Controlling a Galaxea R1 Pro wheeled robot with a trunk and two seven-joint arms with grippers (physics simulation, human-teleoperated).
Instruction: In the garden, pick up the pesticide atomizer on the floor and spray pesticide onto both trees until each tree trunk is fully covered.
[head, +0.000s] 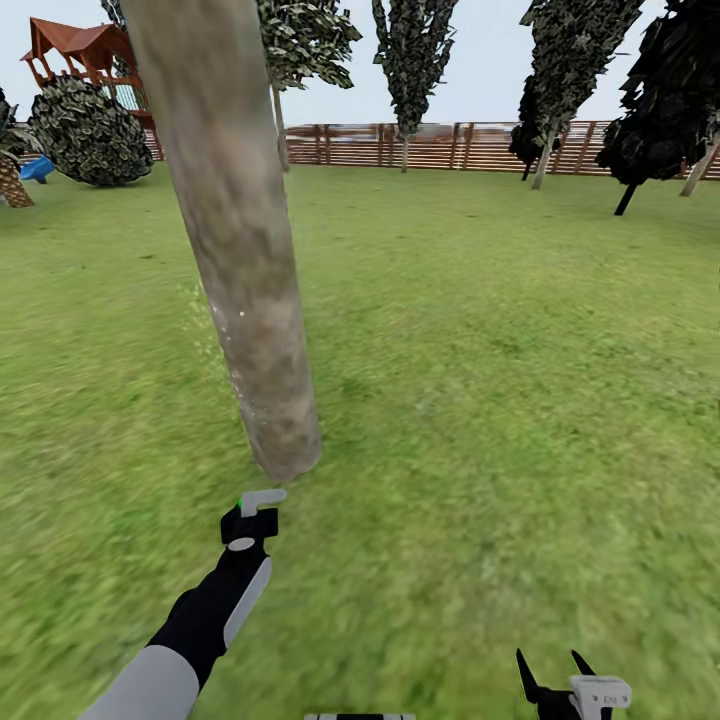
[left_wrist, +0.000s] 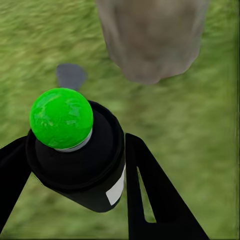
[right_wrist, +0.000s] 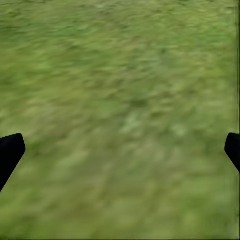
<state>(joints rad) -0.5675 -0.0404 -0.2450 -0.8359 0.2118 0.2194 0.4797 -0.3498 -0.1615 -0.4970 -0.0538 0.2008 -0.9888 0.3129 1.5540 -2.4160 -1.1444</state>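
A thick mottled grey-beige tree trunk (head: 245, 280) rises tilted from the grass floor (head: 500, 400), its base just ahead of my left gripper (head: 254, 512). That gripper is shut on the pesticide atomizer (left_wrist: 80, 165), a small black bottle with a white label and a bright green round top. In the left wrist view the black fingers (left_wrist: 150, 195) flank the bottle, and the trunk's base (left_wrist: 150, 40) lies close beyond it. My right gripper (head: 556, 680) hangs low at the right, open over bare grass (right_wrist: 120, 100). In the head view the atomizer (head: 240, 503) shows as a dark speck with a green spot.
Other trees (head: 410, 60) stand far back along the brown slat fence (head: 450, 145). A round dark bush (head: 90, 135) and a red-brown play structure (head: 80, 50) sit at the far left. A small grey shape shows just beyond the atomizer's green top in the left wrist view.
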